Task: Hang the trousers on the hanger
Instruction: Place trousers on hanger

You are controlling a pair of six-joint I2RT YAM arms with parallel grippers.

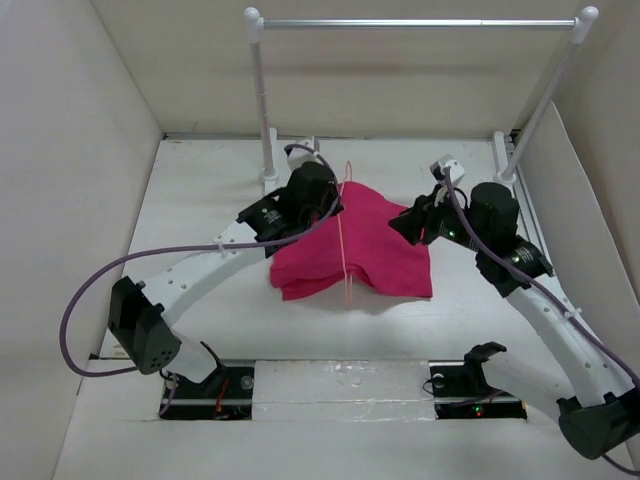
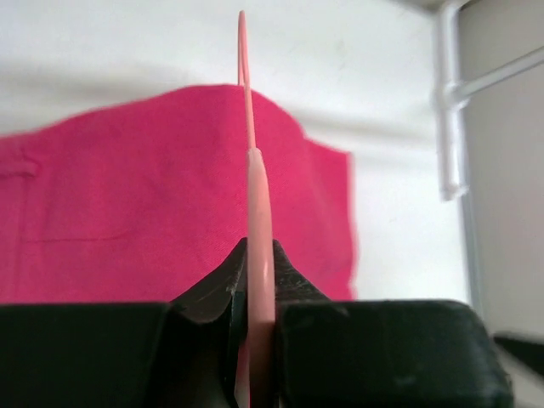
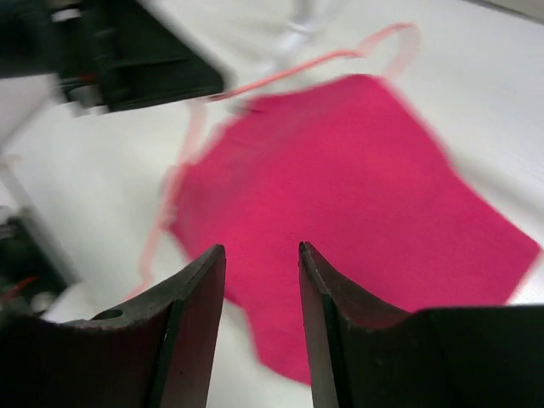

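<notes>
Trousers [image 1: 365, 245] of bright magenta-pink soft cloth hang folded above the middle of the flat white table [image 1: 200, 180], their near edge ragged and their right edge straight. A thin pale pink wire hanger [image 1: 346, 240] is held up on edge, its bar under their fold, running from beyond the far edge to just past the near one. The left gripper [image 1: 330, 205] is clamped tight on the hanger wire, over the trousers' left part. The right gripper [image 1: 400, 222] hovers at their right edge, fingers parted, holding nothing. Bare table shows on every side, widest at left. The silver rail on white posts [image 1: 415, 22] spans the far end.
</notes>
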